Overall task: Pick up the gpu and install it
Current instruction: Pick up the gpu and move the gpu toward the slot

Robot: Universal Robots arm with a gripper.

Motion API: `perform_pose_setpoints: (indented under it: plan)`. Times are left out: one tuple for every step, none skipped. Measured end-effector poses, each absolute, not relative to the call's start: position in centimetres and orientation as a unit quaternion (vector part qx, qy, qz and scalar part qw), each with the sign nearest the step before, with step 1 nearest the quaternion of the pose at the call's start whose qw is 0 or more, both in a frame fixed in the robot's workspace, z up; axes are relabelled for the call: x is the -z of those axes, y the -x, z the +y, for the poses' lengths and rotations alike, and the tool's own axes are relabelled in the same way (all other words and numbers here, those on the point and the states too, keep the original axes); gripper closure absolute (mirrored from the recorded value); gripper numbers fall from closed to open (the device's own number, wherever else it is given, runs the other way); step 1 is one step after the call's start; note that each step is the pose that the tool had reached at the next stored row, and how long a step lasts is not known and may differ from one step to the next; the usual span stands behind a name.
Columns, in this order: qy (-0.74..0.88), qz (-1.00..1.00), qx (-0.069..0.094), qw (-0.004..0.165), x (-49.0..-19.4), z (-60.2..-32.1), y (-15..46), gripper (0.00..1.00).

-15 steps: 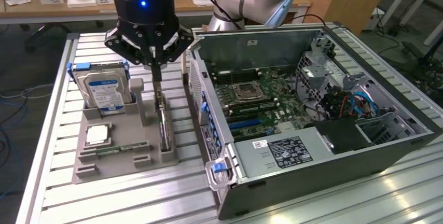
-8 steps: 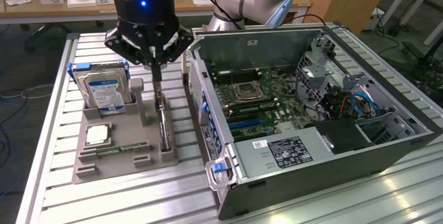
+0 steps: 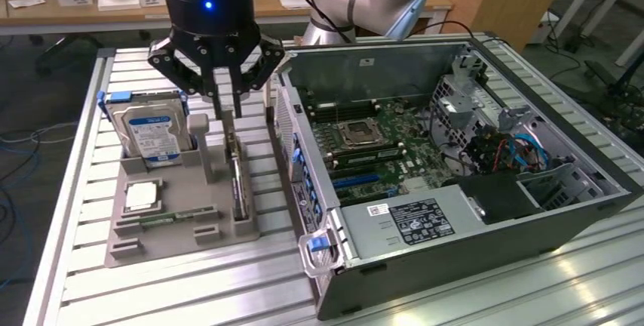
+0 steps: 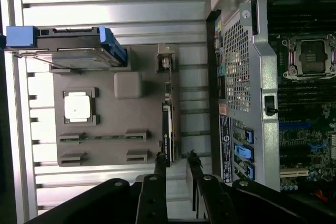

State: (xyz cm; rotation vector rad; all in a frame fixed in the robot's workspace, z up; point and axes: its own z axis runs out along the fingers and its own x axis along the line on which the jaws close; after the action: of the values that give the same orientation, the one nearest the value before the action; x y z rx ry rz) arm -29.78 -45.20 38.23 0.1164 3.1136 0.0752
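The tool [image 3: 226, 111] hangs low over the grey holder [image 3: 171, 239] on the worktop [image 3: 201, 288], at the end of the holder nearest to the arm. Its fingers [image 4: 160, 162] are a little apart, with a clear gap between them, and they hold nothing. In the wrist view the tool [image 4: 177, 161] has one finger on each side of the line of the gpu [image 4: 169, 124], near one end of the card. I cannot tell if the tips touch it.

The gpu [image 3: 238, 186] stands on its long edge in a slot of the holder, on the side that is closest to the case [image 3: 483, 220]. It is thin and dark, and it sits fully in the slot.

In the same holder, the hard drive [image 3: 151, 133] with a blue label stands upright at the far corner. The processor [image 3: 141, 194] lies flat below it, and the green memory stick [image 3: 176, 216] lies in a low slot beside the processor.

The case lies open just beside the holder, on the exterior view's right. Its motherboard [image 3: 393, 145] faces up.
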Motion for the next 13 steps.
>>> perform_pose_setpoints:
  plan:
    - [-0.037,0.999,-0.024,0.012,-38.23,-45.20,29.78,0.71]
    - [-0.037,0.999,-0.024,0.013,-38.23,-45.20,29.78,0.65]
    - [-0.037,0.999,-0.024,0.012,-38.23,-45.20,29.78,0.65]
    - [-0.037,0.999,-0.024,0.012,-38.23,-45.20,29.78,0.59]
    - [-0.037,0.999,-0.024,0.012,-38.23,-45.20,29.78,0.53]
    - [-0.037,0.999,-0.024,0.012,-38.23,-45.20,29.78,0.53]
    - [-0.037,0.999,-0.024,0.012,-38.23,-45.20,29.78,0.47]
    - [-0.037,0.999,-0.024,0.012,-38.23,-45.20,29.78,0.47]
    - [-0.037,0.999,-0.024,0.012,-38.23,-45.20,29.78,0.47]
    - [-0.037,0.999,-0.024,0.012,-38.23,-45.19,29.78,0.47]
    - [-0.037,0.999,-0.024,0.012,-38.23,-45.20,29.78,0.47]
    - [-0.037,0.999,-0.024,0.012,-38.23,-45.20,29.78,0.47]
    - [-0.037,0.999,-0.024,0.012,-38.19,-45.20,29.78,0.47]
